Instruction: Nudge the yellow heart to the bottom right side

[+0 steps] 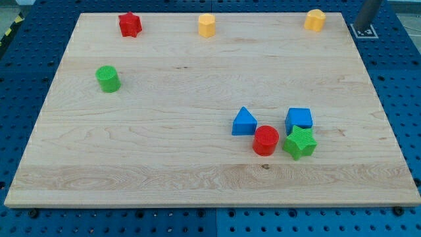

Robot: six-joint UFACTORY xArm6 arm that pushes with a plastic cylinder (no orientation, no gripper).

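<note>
Task looks unstarted. Two yellow blocks sit along the board's far edge: one at 12 o'clock (207,25), one at 1 o'clock (315,20). The 1 o'clock one is the heart. Neither is near the 5 o'clock corner, so the whole push remains. A dark rod (369,13) shows at the upper right, off the board (164,131); the tip is just beyond the far right corner. The rod carries no claw.

A smooth, dark grey cylindrical rod (370,12) shows at the view's top right; my tip (362,26) ends plain.
</note>
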